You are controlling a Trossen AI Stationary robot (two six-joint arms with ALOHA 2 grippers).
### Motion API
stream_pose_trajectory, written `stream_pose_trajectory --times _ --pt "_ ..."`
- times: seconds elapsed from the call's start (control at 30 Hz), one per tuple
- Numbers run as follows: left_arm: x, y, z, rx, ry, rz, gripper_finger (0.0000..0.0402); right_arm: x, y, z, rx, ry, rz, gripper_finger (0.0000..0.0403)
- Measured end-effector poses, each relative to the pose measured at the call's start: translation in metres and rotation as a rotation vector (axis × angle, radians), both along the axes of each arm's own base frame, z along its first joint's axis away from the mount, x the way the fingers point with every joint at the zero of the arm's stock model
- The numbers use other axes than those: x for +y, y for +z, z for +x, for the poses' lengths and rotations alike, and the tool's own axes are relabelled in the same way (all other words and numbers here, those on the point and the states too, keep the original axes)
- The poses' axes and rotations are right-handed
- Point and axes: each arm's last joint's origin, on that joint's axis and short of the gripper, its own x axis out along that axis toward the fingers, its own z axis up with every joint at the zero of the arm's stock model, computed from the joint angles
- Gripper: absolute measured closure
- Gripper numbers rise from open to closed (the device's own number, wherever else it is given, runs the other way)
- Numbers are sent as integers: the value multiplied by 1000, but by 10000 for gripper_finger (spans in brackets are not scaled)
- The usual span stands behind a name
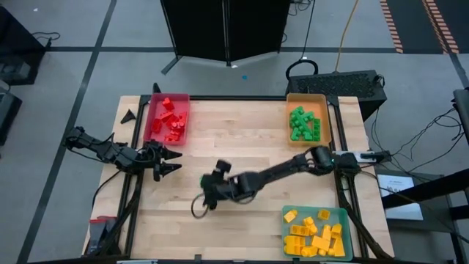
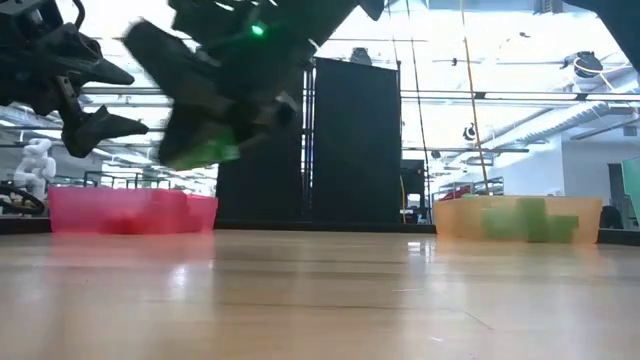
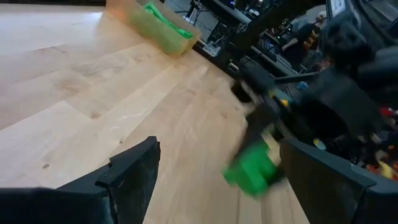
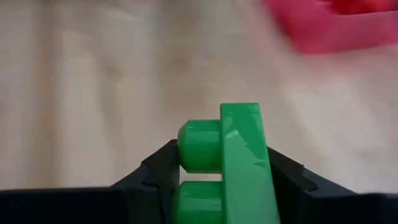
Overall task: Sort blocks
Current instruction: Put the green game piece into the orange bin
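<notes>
A green block point(image 4: 241, 155) hangs above the middle of the table with my right gripper point(image 1: 206, 186) shut on it; the low view shows this block point(image 2: 205, 152) well above the tabletop. My left gripper point(image 1: 170, 161) waits open at the table's left side with nothing between its fingers; its wrist view shows the green block point(image 3: 252, 172) ahead of it. Red blocks lie in the red tray point(image 1: 155, 130), green blocks in the orange tray point(image 1: 325, 117), and yellow blocks in the teal tray point(image 1: 344, 217). My right gripper pinches the green block between its two fingers. One finger point(image 4: 155, 171) lies against the studs point(image 4: 199, 144) and the other against the opposite face. The fingers slant down from the table's right. The block is lifted clear of the table.
The red tray stands at the far left, the orange tray at the far right and the teal tray at the near right corner. Bare wooden tabletop point(image 1: 242, 139) lies between them. A black frame runs along the table's edges.
</notes>
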Motion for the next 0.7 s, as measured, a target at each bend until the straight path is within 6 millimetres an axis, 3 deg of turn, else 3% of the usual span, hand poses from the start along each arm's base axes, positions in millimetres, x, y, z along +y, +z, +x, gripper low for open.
stream_pose_trajectory --times 0.17,0.3,0.5,0.7 --pt "0 0 0 -4 6 0 70 -53 23 -14 97 -122 -91 248" --pt "0 0 0 -6 8 -1 70 -91 38 -45 53 -180 -98 248" --pt "0 1 0 -8 9 -1 70 -133 57 -136 -84 -307 -38 248" --pt "1 1 0 -10 38 8 70 -155 60 -230 -231 -564 -7 248"
